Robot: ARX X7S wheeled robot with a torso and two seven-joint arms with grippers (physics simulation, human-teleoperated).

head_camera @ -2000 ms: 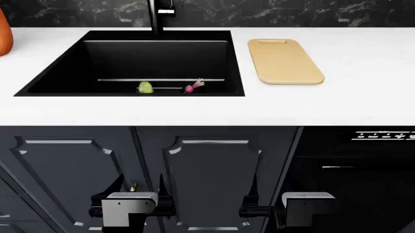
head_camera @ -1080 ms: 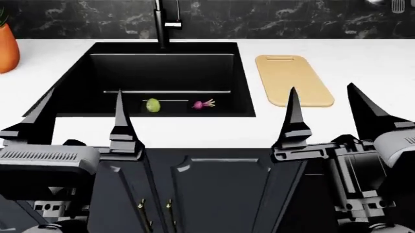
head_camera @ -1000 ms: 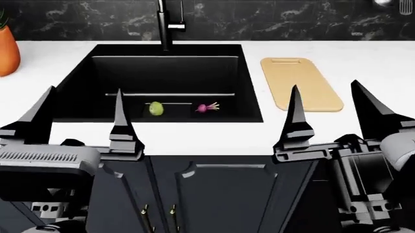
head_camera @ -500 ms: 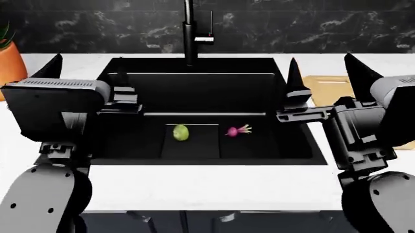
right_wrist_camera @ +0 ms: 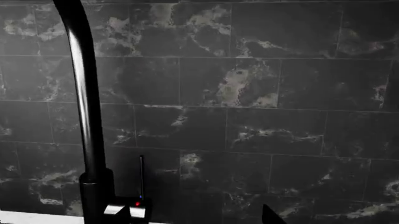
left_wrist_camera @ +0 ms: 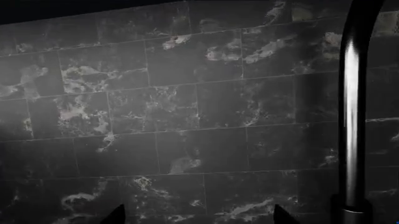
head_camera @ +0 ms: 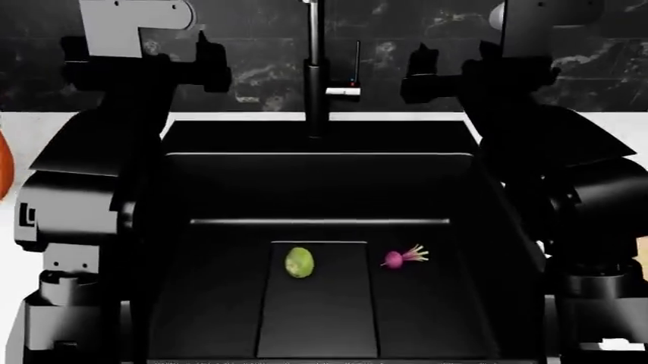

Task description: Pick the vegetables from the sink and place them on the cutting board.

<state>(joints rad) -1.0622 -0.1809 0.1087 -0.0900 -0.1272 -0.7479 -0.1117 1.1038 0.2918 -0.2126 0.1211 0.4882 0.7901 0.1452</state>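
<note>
Black sink [head_camera: 172,303] holds the yellow-green ball [head_camera: 299,262] and magenta radish [head_camera: 395,259] on its floor, while both raised grippers' jaw states cannot be told.

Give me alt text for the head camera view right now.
Two small vegetables, a yellow-green ball and a magenta radish, lie apart on the floor of a black sink. Both black robot arms are raised at either side, flanking the faucet before a dark marble wall.
</note>
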